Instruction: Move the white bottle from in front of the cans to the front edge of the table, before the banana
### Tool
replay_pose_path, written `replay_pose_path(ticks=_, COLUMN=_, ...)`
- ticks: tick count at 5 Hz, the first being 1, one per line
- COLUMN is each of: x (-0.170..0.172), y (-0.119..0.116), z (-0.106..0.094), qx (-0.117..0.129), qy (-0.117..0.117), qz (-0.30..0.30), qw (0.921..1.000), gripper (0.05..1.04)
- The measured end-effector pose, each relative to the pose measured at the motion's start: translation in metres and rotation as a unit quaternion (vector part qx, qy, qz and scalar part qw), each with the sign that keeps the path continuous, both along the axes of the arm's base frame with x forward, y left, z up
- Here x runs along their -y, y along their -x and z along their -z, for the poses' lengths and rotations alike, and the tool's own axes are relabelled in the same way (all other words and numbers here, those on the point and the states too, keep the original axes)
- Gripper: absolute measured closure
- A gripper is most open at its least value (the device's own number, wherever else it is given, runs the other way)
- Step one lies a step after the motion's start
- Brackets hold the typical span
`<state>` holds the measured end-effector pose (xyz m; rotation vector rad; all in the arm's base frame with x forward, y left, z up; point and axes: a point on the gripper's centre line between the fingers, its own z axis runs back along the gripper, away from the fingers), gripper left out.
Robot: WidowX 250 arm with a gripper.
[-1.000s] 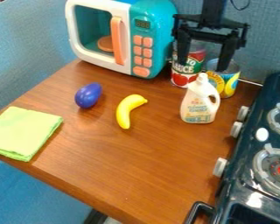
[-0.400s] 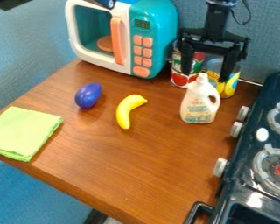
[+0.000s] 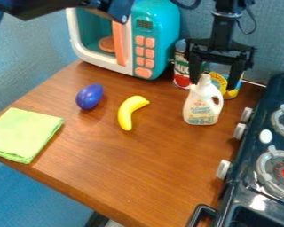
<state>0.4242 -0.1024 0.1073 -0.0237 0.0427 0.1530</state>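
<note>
In the camera view, the black gripper (image 3: 214,83) is hanging at the upper right, its two fingers standing wide apart and gripping nothing. Its fingertips are pointing down around the top of a cream plastic bottle (image 3: 199,111) (whether they are touching it, I cannot tell). The bottle is standing upright on the wood-grain table (image 3: 138,168), showing a looped handle and small printed lettering. Just behind it, two cylindrical cans are standing: a red-and-green one (image 3: 181,80) with pale lettering, and a yellow-and-blue one (image 3: 232,94) with a printed label.

A teal-and-white toy microwave (image 3: 162,44) is sitting at the back, carrying orange buttons and a small display. Nearer the middle, a smooth, curved yellow banana (image 3: 126,116) is lying beside a glossy purple egg shape (image 3: 89,96). A folded green cloth (image 3: 25,133) (soft-looking) is resting at the left edge. A shiny dark toy stove (image 3: 242,195) is occupying the right side.
</note>
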Motion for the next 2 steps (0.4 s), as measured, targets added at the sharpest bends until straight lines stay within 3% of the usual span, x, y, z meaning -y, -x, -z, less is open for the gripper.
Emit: replay_pose_path(ticks=2, x=-0.004, y=-0.011, z=0.014, qx=-0.019, qy=-0.025, qz=-0.031, qw=0.999, gripper=0.138)
